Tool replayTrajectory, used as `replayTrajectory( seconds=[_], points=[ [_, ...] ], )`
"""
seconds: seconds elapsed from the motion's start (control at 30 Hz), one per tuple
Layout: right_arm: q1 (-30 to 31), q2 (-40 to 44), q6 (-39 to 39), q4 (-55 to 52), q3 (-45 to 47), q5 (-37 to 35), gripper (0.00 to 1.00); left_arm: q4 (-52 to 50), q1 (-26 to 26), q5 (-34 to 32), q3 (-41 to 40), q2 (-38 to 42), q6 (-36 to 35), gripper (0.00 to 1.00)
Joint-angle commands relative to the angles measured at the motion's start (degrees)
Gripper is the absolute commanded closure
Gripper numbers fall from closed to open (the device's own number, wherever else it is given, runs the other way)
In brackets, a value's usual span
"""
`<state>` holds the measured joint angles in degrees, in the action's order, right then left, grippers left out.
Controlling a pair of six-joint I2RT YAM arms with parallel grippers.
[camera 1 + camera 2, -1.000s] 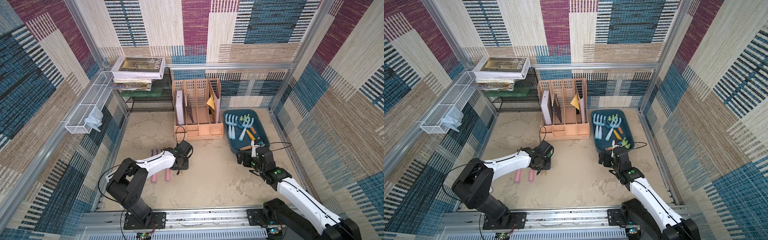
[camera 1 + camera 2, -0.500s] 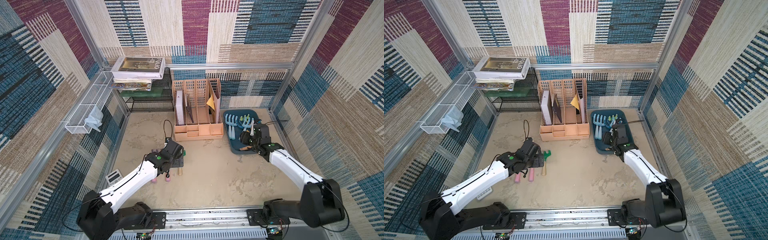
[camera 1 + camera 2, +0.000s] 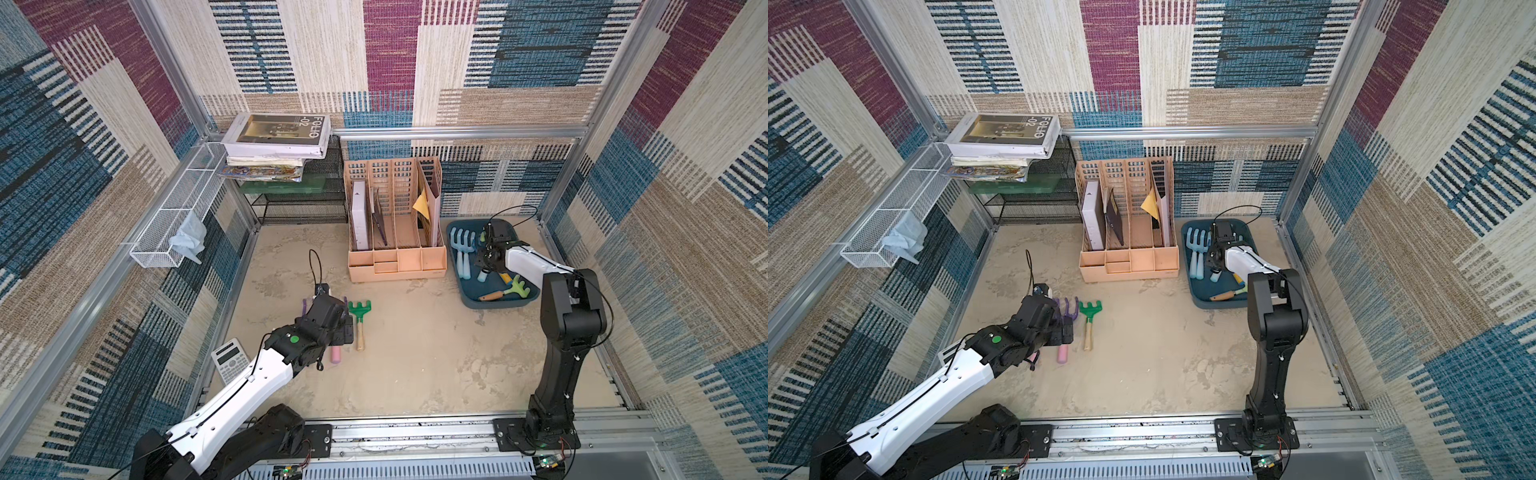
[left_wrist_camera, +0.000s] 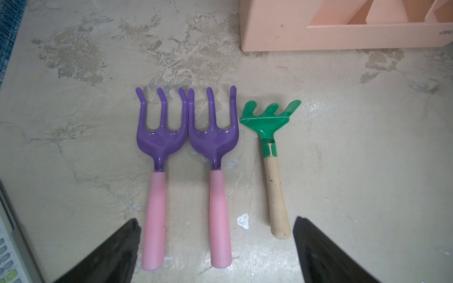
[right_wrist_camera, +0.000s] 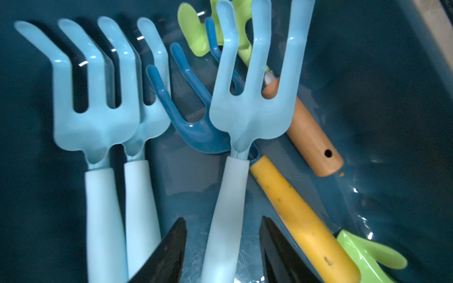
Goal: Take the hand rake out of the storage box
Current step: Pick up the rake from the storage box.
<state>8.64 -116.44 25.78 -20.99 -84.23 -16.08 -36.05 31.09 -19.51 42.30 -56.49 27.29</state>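
On the sandy tabletop (image 3: pixel 415 353), three rakes (image 4: pixel 213 137) lie neatly aligned beneath the left gripper (image 4: pixel 216 219), whose jaws are spread wide and empty. In the storage box (image 3: pixel 490 303), the right gripper (image 5: pixel 222 220) straddles a pale-blue rake (image 5: pixel 247 115) by its handle with gaps showing on both sides, seemingly poised to clamp.

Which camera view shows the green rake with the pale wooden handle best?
The left wrist view: the green rake appears large and sharp there, with every tine and the whole handle unobstructed. In both top views the rake is whole but small. The right wrist view does not show it.
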Motion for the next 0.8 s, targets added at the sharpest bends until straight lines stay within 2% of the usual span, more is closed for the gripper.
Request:
replayTrajectory(
  seconds=[0.0,0.23,0.33,0.47,0.6,0.67,0.77],
  points=[
    [0.02,-3.36,1.18,-4.12,-2.8,-2.64,0.53,0.46,-0.11,-0.16,-0.09,-0.11,0.1,0.01],
    [-0.05,-7.74,0.88,-3.76,-6.16,-0.19,0.65,-0.07,-0.2,-1.2,-0.03,0.12,0.11,0.01],
    [-0.14,-5.55,1.02,-4.21,-5.08,-0.3,0.79,0.04,-0.24,-1.0,-0.11,0.31,-0.1,0.01],
    [-0.08,4.12,0.51,-2.98,-0.32,-0.82,0.83,1.31,-0.24,0.8,-0.49,0.87,-0.83,0.01],
    [1.4,17.74,-0.53,-2.58,5.56,-1.81,0.88,3.05,-0.24,2.74,-1.51,2.22,-1.5,0.01],
    [3.54,24.7,-0.73,-1.19,10.05,-0.53,0.91,4.13,-0.25,4.0,-2.07,2.82,-1.63,0.01],
    [10.45,34.2,-0.11,3.15,19.37,3.68,0.94,5.53,-0.29,6.06,-2.58,3.66,-1.98,0.01]
  ],
)
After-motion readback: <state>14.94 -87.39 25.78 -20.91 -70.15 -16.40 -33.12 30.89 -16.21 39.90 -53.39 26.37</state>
